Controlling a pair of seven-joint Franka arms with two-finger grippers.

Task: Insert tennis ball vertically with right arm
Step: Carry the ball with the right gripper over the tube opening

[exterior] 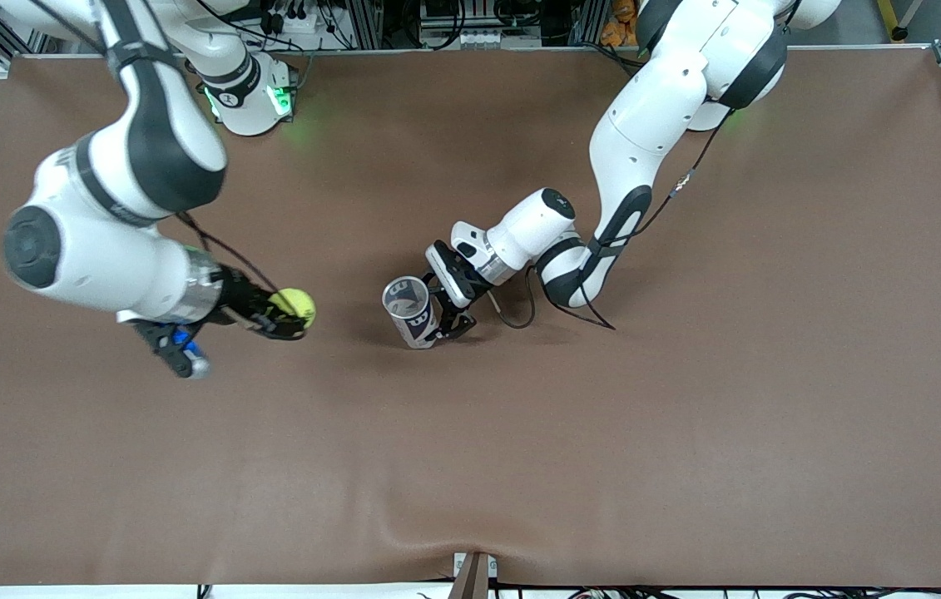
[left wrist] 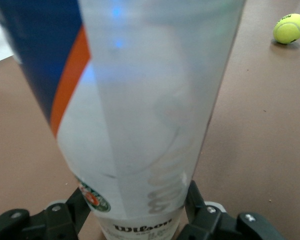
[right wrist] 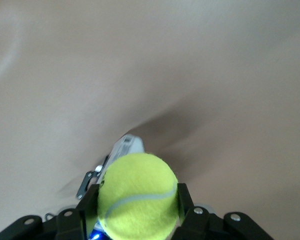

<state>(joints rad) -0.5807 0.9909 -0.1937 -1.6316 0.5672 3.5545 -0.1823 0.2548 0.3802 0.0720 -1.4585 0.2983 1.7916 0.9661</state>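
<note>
Clear Wilson tennis ball can [exterior: 412, 312] standing open-topped mid-table, nothing visible inside, left gripper [exterior: 447, 314] clasping its base, right gripper [exterior: 283, 319] clamped on yellow tennis ball [exterior: 294, 306] over the right arm's end, brown table mat [exterior: 686, 416], cabling along the robots' edge.

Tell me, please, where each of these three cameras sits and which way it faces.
Front view: high across the table, facing both arms' bases; shows both arms, the right gripper and the left gripper.
Left wrist view: on the left wrist, looking along its fingers at the ball can.
Right wrist view: on the right wrist, looking past its fingers at the tennis ball.
Shared: ball, can and brown table appear in all views.
</note>
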